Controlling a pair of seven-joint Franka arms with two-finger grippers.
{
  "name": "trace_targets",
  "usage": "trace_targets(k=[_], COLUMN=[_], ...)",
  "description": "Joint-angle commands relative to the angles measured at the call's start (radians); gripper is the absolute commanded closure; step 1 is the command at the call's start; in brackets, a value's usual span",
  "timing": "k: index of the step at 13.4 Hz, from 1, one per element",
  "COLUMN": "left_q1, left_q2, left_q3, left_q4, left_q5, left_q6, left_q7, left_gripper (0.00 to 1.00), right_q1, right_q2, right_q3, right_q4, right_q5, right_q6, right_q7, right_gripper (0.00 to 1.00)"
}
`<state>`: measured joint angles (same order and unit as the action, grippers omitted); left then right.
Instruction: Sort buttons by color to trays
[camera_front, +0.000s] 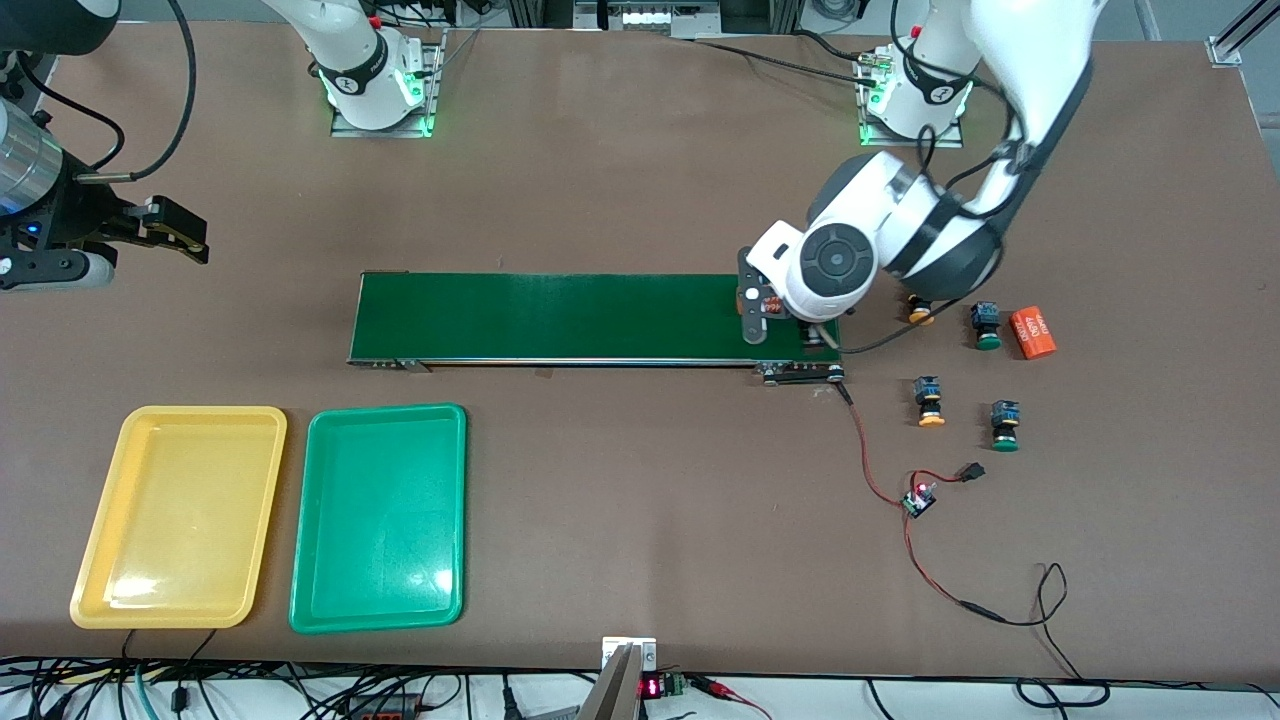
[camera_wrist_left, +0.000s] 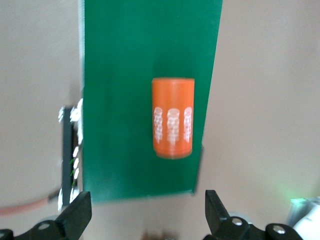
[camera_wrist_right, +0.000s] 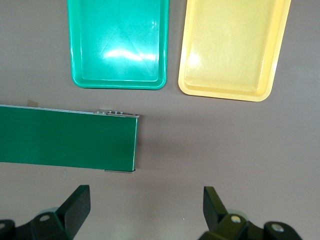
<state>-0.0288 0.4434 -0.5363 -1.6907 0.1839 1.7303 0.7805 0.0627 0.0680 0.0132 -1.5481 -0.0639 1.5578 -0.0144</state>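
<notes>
Four buttons lie near the left arm's end of the table: an orange-capped one (camera_front: 920, 314) partly under the arm, a green-capped one (camera_front: 987, 326), a second orange-capped one (camera_front: 930, 401) and a second green-capped one (camera_front: 1005, 426). The yellow tray (camera_front: 100, 520) and green tray (camera_front: 310, 520) lie side by side toward the right arm's end; both show in the right wrist view, the yellow tray (camera_wrist_right: 230, 92) and the green tray (camera_wrist_right: 120, 82). My left gripper (camera_wrist_left: 145, 210) is open and empty over the conveyor's end. My right gripper (camera_wrist_right: 145, 205) is open and empty, and waits over bare table (camera_front: 180, 232).
A long dark-green conveyor belt (camera_front: 560, 317) crosses the middle. One orange numbered cylinder (camera_wrist_left: 173, 117) lies on the belt's end under my left hand. Another orange cylinder (camera_front: 1033, 333) lies beside the buttons. A red wire with a small board (camera_front: 918, 500) trails from the belt's end.
</notes>
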Motion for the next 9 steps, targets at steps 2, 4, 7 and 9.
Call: trace_targets(k=[2, 4, 7, 9], left_q1=[0.062, 0.148, 0.265, 0.268], left_q2=[0.001, 0.009, 0.020, 0.021], left_q3=[0.007, 0.013, 0.051, 0.094], left_q4=[0.178, 0.262, 0.298, 0.319], left_q5=[0.017, 0.017, 0.040, 0.080], left_q6=[-0.217, -0.245, -0.271, -0.304], left_q7=[-0.243, -0.338, -0.353, -0.351], left_gripper=[0.00, 0.00, 0.00, 0.00], right_q1=[0.005, 0.006, 0.006, 0.005], right_q2=[0.000, -0.002, -0.002, -0.002], right_q3=[-0.001, -0.001, -0.001, -0.001], right_q4=[0.008, 0.008, 0.008, 0.008], right_q5=[-0.016, -0.017, -0.017, -0.016], right_q6=[-0.001, -0.001, -0.002, -0.001], right_q7=[-0.009, -0.009, -0.009, -0.009], right_gripper=[0.00, 0.00, 0.00, 0.00])
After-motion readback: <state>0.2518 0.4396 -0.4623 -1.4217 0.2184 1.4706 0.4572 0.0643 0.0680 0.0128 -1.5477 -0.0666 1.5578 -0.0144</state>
